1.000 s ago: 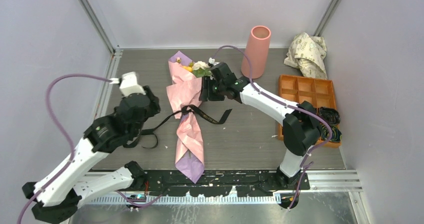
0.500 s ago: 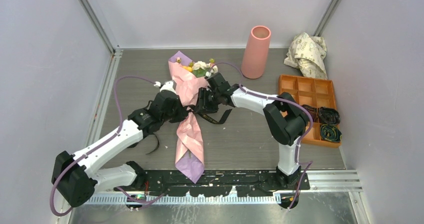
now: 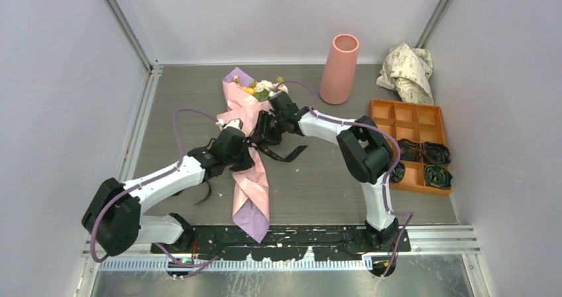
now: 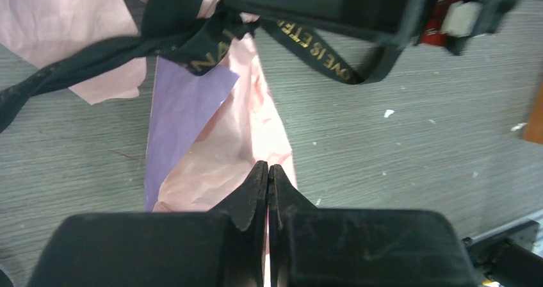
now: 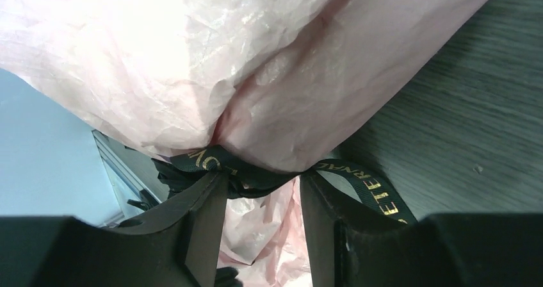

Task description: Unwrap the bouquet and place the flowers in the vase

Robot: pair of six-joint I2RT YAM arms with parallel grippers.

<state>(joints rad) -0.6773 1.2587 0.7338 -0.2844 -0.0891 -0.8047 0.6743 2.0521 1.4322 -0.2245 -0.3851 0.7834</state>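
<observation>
Left end effector (image 4: 267, 172) is closed, tips together, above the bouquet (image 3: 250, 178) lying mid-bench; right end effector (image 5: 259, 191) straddles its black ribbon (image 5: 211, 161), jaws apart. Flowers (image 3: 262, 88) sit in the wrap's 12 o'clock end, the vase (image 3: 339, 68) stands at 1 o'clock, and an orange tray (image 3: 405, 118) at 3 o'clock holds dark coils (image 3: 434, 154).

The black ribbon (image 4: 317, 47) round the bouquet (image 3: 252, 184) bears gold letters "OVE IS ETE" and "RNAL".
</observation>
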